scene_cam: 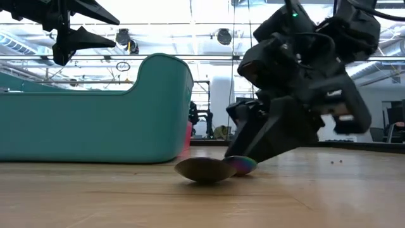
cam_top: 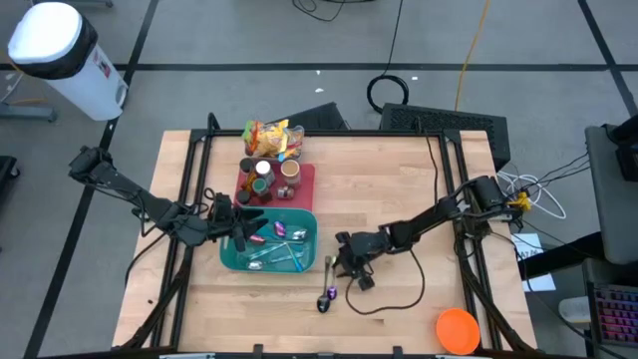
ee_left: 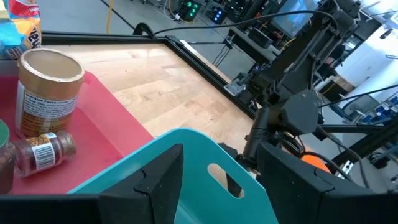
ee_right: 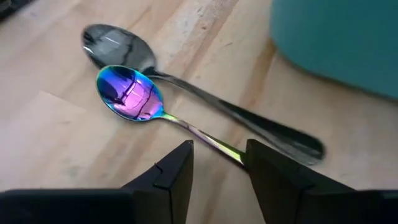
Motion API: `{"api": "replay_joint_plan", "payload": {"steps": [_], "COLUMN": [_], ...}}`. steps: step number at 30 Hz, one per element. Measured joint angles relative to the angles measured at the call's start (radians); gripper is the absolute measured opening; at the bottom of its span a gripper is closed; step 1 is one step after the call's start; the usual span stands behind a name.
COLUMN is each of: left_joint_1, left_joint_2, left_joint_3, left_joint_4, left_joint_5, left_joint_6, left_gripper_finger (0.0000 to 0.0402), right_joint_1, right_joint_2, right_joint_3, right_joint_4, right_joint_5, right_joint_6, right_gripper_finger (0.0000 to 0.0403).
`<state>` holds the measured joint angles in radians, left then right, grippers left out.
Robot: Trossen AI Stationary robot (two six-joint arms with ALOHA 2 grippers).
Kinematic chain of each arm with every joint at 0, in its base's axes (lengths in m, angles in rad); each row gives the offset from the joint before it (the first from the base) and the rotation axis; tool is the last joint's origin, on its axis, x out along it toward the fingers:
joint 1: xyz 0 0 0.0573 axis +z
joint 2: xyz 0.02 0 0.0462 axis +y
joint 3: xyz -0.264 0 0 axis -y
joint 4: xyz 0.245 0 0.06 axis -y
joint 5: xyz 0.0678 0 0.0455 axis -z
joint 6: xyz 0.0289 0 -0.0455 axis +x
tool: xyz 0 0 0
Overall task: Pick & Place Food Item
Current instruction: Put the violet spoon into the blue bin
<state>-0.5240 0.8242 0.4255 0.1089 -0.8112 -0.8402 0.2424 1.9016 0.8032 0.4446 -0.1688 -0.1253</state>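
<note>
Two spoons lie side by side on the wooden table, right of the teal bin (cam_top: 311, 239): a rainbow-coloured spoon (ee_right: 130, 93) and a dark metal spoon (ee_right: 118, 46). My right gripper (ee_right: 217, 162) is down at the table, slanting downward, open. Its fingertips stand on either side of the rainbow spoon's handle (ee_right: 211, 142); I cannot tell whether they touch it. In the low view both spoon bowls (scene_cam: 205, 170) rest on the wood in front of that gripper. My left gripper (cam_top: 239, 224) hangs open above the bin's left end (ee_left: 186, 155) and holds nothing.
Behind the bin, a red tray (cam_top: 304, 184) carries jars (ee_left: 46, 87), with snack bags (cam_top: 271, 138) at its far end. Several utensils lie inside the bin. An orange round thing (cam_top: 457, 329) sits at the near right corner. Bare wood lies between the spoons and the right rail.
</note>
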Motion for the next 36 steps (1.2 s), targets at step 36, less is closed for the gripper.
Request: {"api": "replay_joint_plan", "payload": {"steps": [36], "left_joint_1": [0.0], "left_joint_2": [0.0], "left_joint_3": [0.0], "left_joint_4": [0.001], "left_joint_5": [0.002], "left_joint_6": [-0.006], "left_gripper_finger": [0.0212], "right_joint_1": [0.254], "right_joint_2": [-0.106], "right_joint_3": [-0.01], "right_joint_4": [-0.078], "right_joint_5": [0.162], "right_joint_6": [0.058], "right_gripper_finger": [0.0105]}}
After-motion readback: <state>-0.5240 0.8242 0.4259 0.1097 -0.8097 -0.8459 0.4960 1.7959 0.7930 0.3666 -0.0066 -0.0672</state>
